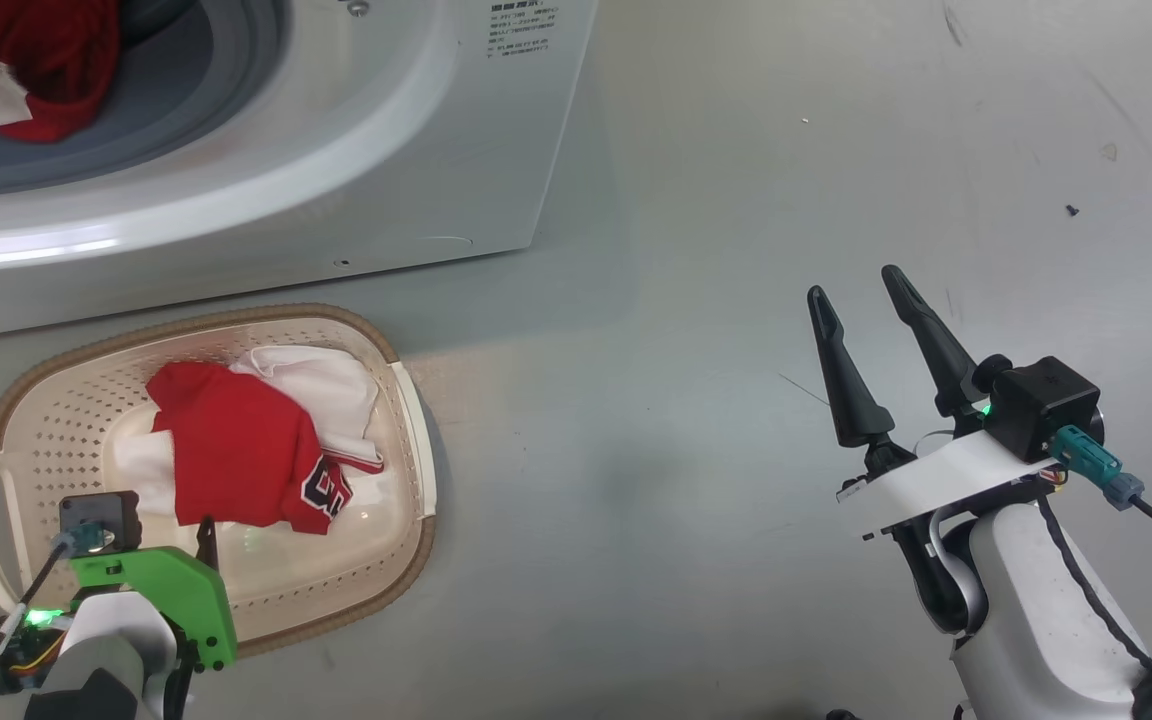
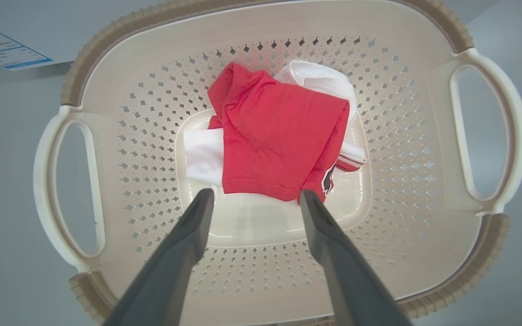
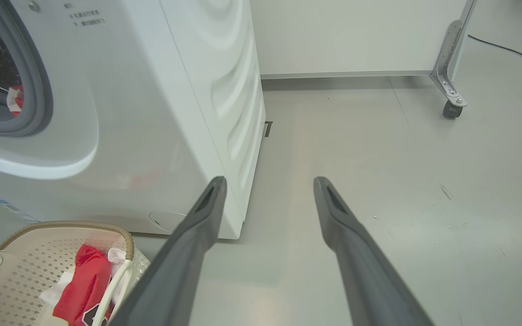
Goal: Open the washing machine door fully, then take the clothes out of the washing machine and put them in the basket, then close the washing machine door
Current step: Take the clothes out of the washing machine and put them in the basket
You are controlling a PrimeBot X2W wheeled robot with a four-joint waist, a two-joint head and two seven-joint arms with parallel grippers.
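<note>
**Unloading stage, basket below the drum mouth.** The left pincer point(image 2: 256, 194) hung over the basket point(image 1: 46, 430) with its fingers pointing down into it. The fingers were spread and pinched nothing. Their tips stood at the near hem of the red-and-white garment point(image 1: 236, 450); whether one tip grazed the cloth could not be told.

The garment lay crumpled on the basket's solid floor panel, red side up. White panels showed at both sides and dark print at one corner. It lay within the perforated walls, and nothing hung over the woven-look rim.

The basket sat on the floor point(image 1: 686, 400) just before the front of the washing machine point(image 1: 356, 170). This placement was judged to keep the carry from drum to basket short.

A second red garment point(image 1: 31, 60) lay in the drum mouth against the grey gasket point(image 1: 166, 110), within reach of the same arm. On that evidence the emptying was judged about half done, and the door closing was not yet due.

The right pincer point(image 1: 853, 282) was held well to the side above bare floor, spread and empty, with its fingers aimed past the machine's corner. This pose was judged to be a parking position that left the path between drum and basket free for the left arm.
</note>
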